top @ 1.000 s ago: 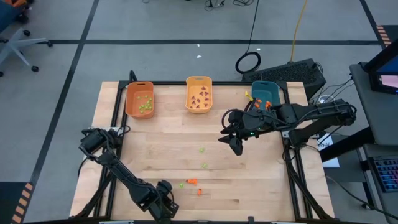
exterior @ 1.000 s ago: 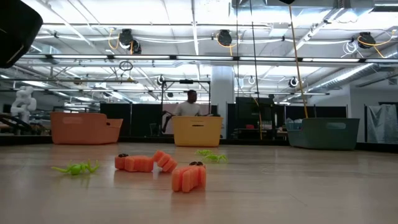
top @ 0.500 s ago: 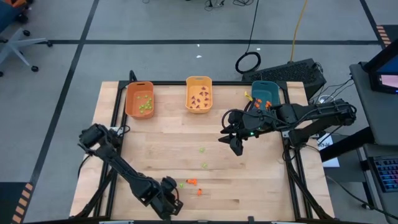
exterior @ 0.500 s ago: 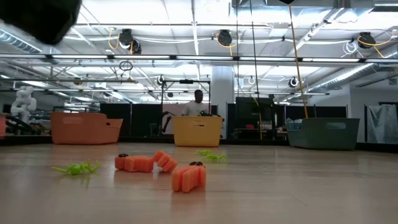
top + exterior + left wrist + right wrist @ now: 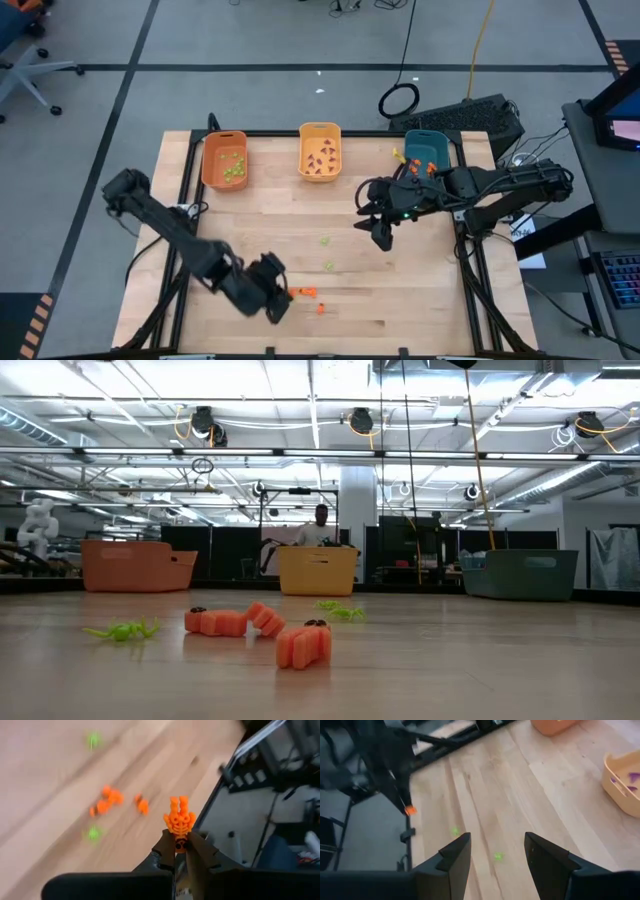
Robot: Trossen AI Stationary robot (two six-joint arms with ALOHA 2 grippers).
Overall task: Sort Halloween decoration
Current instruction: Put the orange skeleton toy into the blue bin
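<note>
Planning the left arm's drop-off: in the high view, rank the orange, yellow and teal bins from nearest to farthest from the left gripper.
The left gripper is at the table's near edge, left of centre.
1. Orange bin, far left.
2. Yellow bin, far middle.
3. Teal bin, far right, beside the right arm.

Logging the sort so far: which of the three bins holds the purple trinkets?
The yellow bin, the middle one of the row along the far edge. The orange bin holds light green pieces, the teal bin orange ones.
</note>
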